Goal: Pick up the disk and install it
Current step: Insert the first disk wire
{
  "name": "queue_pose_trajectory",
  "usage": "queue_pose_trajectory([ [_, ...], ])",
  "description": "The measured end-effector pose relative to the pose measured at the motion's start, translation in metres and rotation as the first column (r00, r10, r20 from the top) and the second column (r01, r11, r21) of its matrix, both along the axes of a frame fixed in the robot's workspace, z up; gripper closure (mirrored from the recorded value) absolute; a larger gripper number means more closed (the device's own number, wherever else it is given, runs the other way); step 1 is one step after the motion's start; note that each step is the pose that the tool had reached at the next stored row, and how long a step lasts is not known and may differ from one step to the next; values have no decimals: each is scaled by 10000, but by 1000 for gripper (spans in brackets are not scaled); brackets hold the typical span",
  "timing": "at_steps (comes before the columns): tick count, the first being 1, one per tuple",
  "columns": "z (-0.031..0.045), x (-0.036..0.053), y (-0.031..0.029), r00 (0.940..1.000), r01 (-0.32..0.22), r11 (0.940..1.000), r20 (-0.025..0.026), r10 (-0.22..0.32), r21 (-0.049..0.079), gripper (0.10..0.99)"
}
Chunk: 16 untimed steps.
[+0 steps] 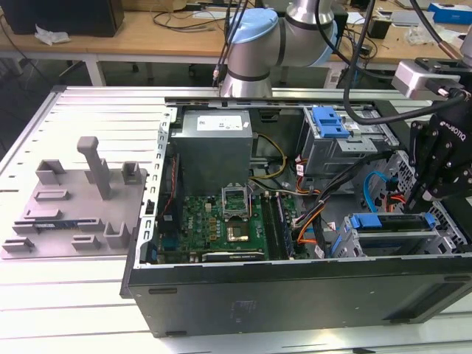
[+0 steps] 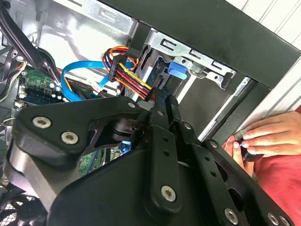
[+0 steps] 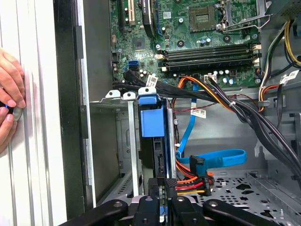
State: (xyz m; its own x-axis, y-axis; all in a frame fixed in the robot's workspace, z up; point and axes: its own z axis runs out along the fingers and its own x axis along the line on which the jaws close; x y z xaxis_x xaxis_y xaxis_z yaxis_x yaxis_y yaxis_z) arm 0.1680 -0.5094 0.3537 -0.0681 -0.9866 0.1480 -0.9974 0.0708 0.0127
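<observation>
Low at the exterior view's right, inside the open black case (image 1: 295, 295), the disk (image 3: 153, 117) stands on edge in a slot of the folded silver sheet-metal cage (image 3: 133, 141). Its smooth blue plastic carrier faces outward, with a dark narrow flank running toward the gripper (image 3: 163, 184). Gripper: matte black linkage, bright screw heads, right at the disk's near end. Fingers (image 3: 155, 188) are drawn close together; contact with the disk unclear. Flat blue ribbon cable (image 3: 221, 157) loops beside. White cable tag (image 3: 198, 113): print unreadable.

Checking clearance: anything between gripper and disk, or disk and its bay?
Nothing visible between. In the first wrist view the gripper is right at the disk, which already stands in the metal cage. A red-yellow power cable lies beside it.
</observation>
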Motion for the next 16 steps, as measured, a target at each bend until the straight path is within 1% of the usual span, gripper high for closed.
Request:
queue_pose_trajectory([
  [6,-5,0,0,10000,-35,10000,0,35,0,922],
  [16,-44,0,0,10000,-75,10000,0,75,-1,922],
])
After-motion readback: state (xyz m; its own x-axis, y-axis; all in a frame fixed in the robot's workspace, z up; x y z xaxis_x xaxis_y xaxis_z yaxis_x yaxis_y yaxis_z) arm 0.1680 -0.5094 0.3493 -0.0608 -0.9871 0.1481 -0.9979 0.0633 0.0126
